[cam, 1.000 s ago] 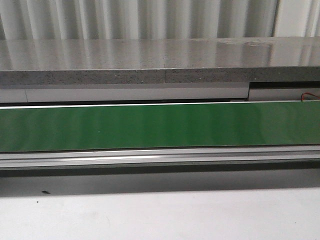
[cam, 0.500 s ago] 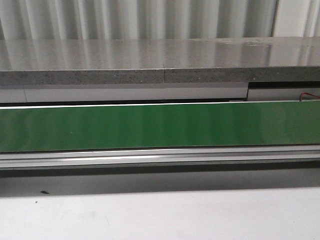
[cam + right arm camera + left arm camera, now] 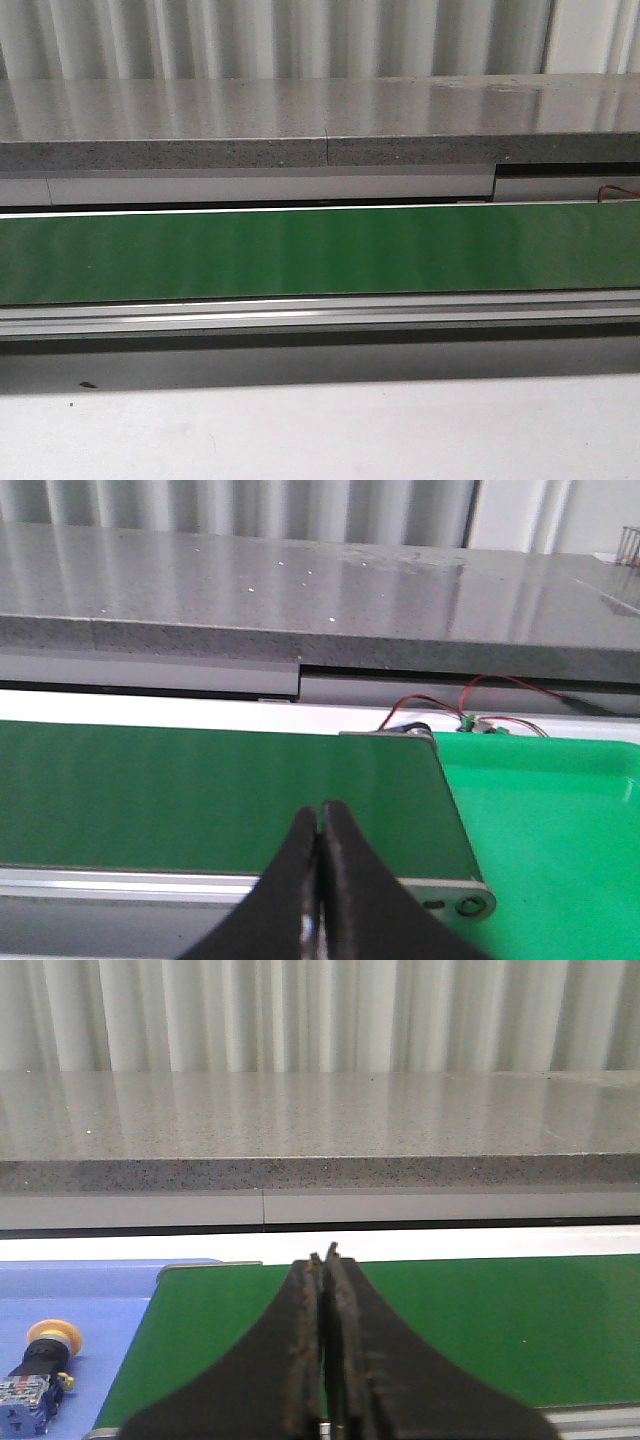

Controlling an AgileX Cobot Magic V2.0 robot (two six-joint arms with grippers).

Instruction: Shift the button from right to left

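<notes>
Left gripper (image 3: 324,1260) pinched closed, empty, over belt (image 3: 480,1320) | right gripper (image 3: 318,815) likewise closed, empty | button (image 3: 38,1372) lies on its side on blue tray (image 3: 100,1290), left of belt (yellow cap, dark body, blue base) | step: looks finished, judging by its place | next: none apparent

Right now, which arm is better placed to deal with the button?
Left. The button shows only in the left wrist view, lying on the blue tray beside the left gripper. The right gripper, shut and empty, sees only belt, a green tray and some red wires with small parts.
</notes>
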